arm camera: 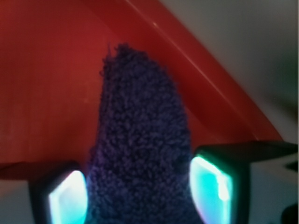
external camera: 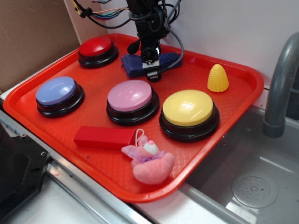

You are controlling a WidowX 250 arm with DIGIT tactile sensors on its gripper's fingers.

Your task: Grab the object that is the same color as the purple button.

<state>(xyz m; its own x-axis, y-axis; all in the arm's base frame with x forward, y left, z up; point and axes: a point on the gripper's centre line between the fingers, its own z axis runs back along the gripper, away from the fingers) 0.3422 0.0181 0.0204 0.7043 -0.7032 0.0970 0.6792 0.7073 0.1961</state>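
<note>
Cloth [arm camera: 140,140] sits at the tray's [external camera: 243,93] back edge, directly under your gripper [external camera: 152,70], its long axis running forward between the fingers [arm camera: 212,186]. They flank it widely; whether they have clamped it, you cannot tell.

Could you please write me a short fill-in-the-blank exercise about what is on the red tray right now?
1. The gripper has a dark blue-purple fuzzy cloth between its two ____.
2. The cloth lies on the red plastic tray right beside the round button with the ____ top.
3. The small yellow corn-shaped toy stands behind the ____ dome button.
4. The pink plush bunny lies near the tray's ____ edge.

Missing words: fingers; red; yellow; front
</note>
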